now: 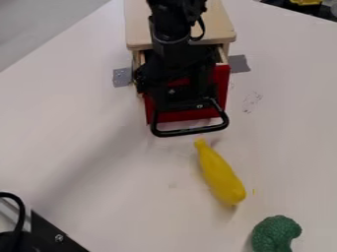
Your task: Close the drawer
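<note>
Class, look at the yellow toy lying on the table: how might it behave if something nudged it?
The yellow toy would probably roll, since its body looks rounded. It may swing in a curve rather than go straight, because one end narrows to a thin tip. It is likely fairly stiff: its surface looks smooth, with no visible sag or crease.

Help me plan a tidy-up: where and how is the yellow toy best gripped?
Probably around the middle of the yellow toy, from straight above, squeezing across its long sides. It lies lengthwise on the table, slimmer there than at its bulging far end, while its narrow tip sits near the drawer handle.
</note>
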You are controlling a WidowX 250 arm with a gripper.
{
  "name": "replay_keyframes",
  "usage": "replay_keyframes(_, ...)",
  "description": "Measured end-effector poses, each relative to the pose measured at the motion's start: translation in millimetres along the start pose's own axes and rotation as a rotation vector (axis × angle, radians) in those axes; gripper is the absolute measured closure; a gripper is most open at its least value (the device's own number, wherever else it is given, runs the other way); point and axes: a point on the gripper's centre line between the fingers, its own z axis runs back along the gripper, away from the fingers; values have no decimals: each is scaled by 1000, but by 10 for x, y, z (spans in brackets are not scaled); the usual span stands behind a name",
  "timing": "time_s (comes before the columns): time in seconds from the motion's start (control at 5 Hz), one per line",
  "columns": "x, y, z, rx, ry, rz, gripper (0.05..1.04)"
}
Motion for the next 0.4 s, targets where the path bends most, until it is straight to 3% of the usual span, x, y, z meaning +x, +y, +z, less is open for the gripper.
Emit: replay_keyframes(0.4, 75, 52, -26, 0, -24, 13, 83)
